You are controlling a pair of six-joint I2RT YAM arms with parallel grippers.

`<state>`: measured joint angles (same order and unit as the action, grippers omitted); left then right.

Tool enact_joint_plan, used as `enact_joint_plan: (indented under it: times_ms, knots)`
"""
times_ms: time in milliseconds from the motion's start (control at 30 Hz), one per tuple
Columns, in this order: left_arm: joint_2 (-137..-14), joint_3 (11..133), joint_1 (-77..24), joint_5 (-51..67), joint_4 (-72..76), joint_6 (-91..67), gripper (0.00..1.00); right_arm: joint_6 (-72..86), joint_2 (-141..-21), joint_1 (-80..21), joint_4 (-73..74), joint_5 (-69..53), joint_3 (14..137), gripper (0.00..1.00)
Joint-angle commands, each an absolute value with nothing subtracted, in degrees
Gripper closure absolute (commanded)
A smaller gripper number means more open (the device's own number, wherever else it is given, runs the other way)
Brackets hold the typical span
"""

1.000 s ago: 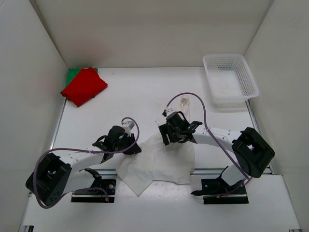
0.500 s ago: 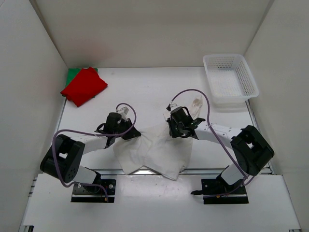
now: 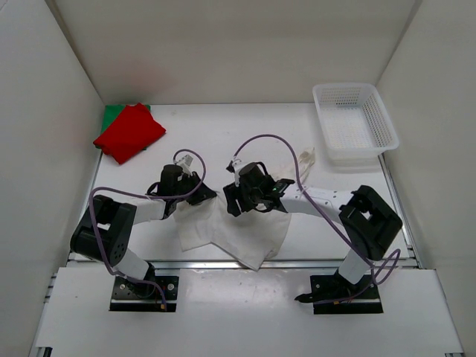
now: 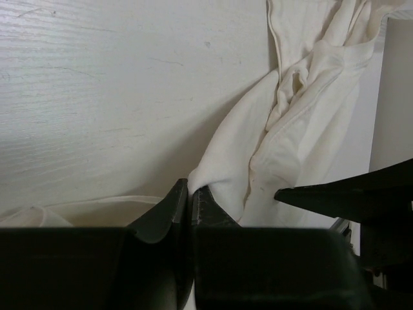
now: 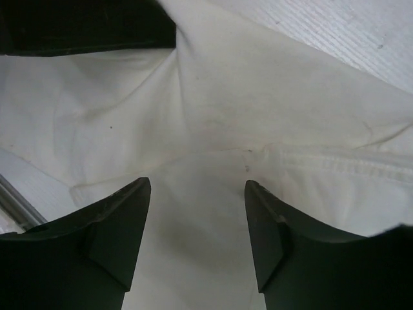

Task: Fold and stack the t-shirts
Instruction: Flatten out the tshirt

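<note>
Left fingers point(image 4: 189, 197) are clenched on an edge of the off-white shirt point(image 3: 245, 227). My right fingers point(image 3: 239, 201) hang spread just above it, gripping nothing. It sprawls crumpled near-centre on the tabletop point(image 3: 223, 141), its long axis running near-left to far-right, mostly under my right fingers. The red shirt point(image 3: 130, 132) lies on the green shirt point(image 3: 111, 111), far left.
</note>
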<state>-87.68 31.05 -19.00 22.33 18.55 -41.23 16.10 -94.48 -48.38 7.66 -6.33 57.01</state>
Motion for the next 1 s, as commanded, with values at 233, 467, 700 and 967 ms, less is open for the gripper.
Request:
enact_joint_plan:
  times_ms: [233, 467, 700, 967]
  knots:
    - [-88.59, 32.25, -17.58, 24.43, 23.2, -43.15, 1.0, 13.62, -97.73, -44.22, 6.59, -4.13, 57.83, 0.5]
    - [-91.4, 34.45, -15.39, 24.25, 24.7, -45.52, 1.0, 14.68, -93.44, -39.64, 6.16, -14.94, 53.62, 1.0]
    - [-94.56, 34.72, -14.33, 24.96, 26.54, -46.67, 1.0, 16.44, -83.4, -36.74, -0.96, -19.4, 44.21, 0.35]
    - [-93.69, 34.54, -15.2, 25.13, 25.93, -46.23, 1.0, 14.24, -96.31, -40.69, 0.96, -18.11, 55.1, 0.23]
